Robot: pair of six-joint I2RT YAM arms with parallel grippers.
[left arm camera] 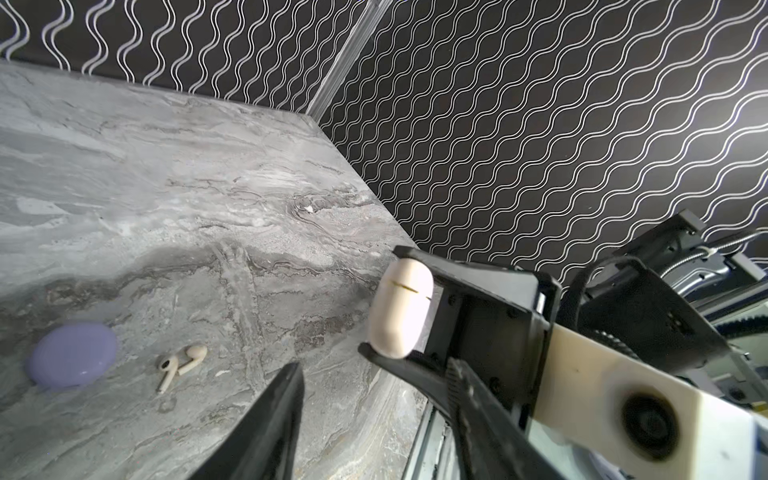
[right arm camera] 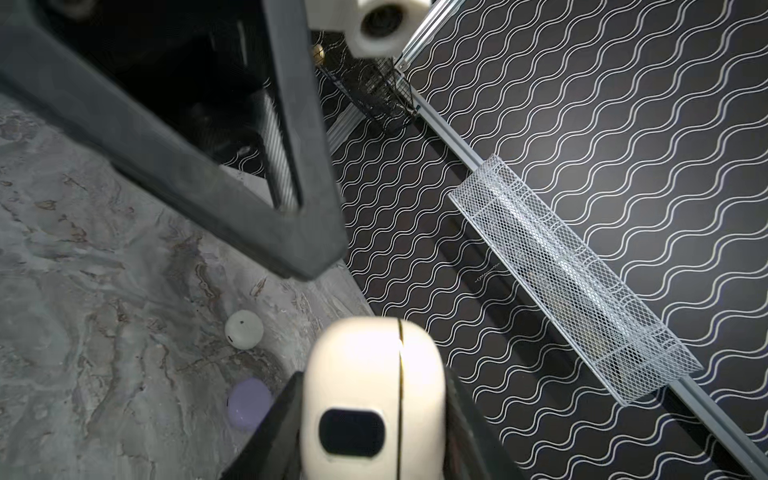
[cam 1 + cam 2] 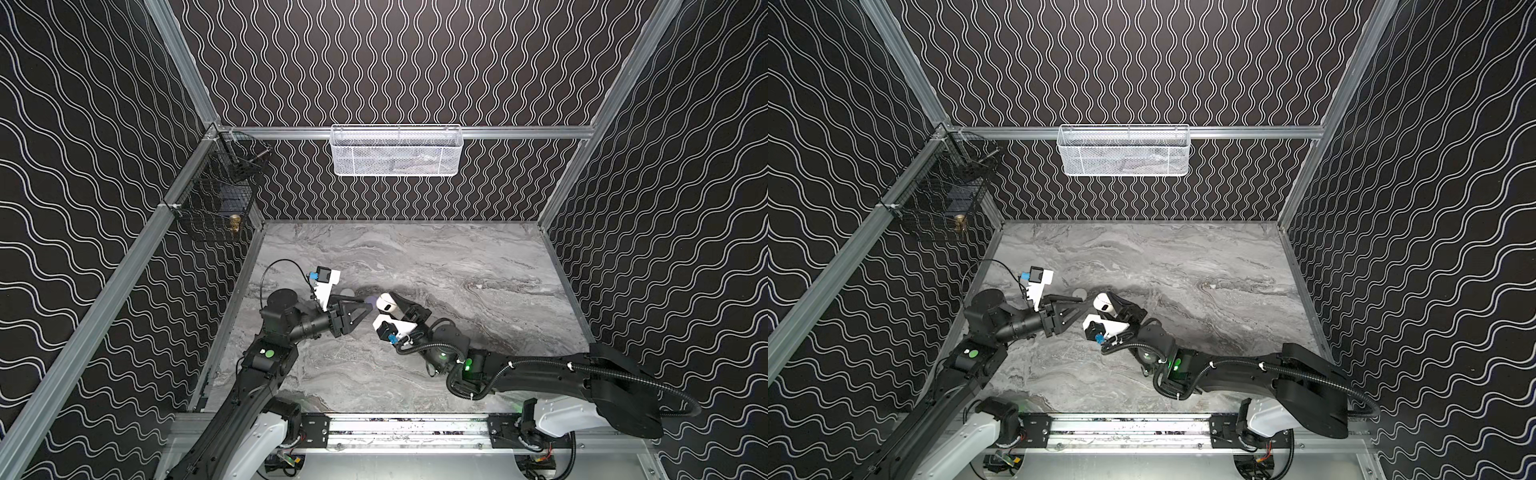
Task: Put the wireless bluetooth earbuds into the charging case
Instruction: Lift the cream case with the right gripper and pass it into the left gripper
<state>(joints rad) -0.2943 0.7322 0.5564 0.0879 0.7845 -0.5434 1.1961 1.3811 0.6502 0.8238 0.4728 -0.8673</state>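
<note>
Both top views: my right pincer [image 3: 388, 308] is clamped on the off-white charging case [image 3: 385, 303], held above the marble table [image 3: 457, 257]. My left pincer [image 3: 362, 303] is just beside it, jaws apart, empty

Left wrist: case seam closed. One pair of earbuds [image 1: 178, 365] lies loose on the table near a lilac case [image 1: 72, 355]. I judge nothing is inserted yet: lid to open, both buds to seat

Right wrist: round white case [image 2: 244, 328] on the table; my left finger [image 2: 249, 199] crowds the held case

Two off-white stemmed earbuds [image 1: 178, 368] are lying close together on the marble tabletop [image 1: 166, 166]. The off-white charging case [image 1: 401, 307], lid closed, is sitting clamped in the right gripper [image 1: 380, 298], off the table.
</note>
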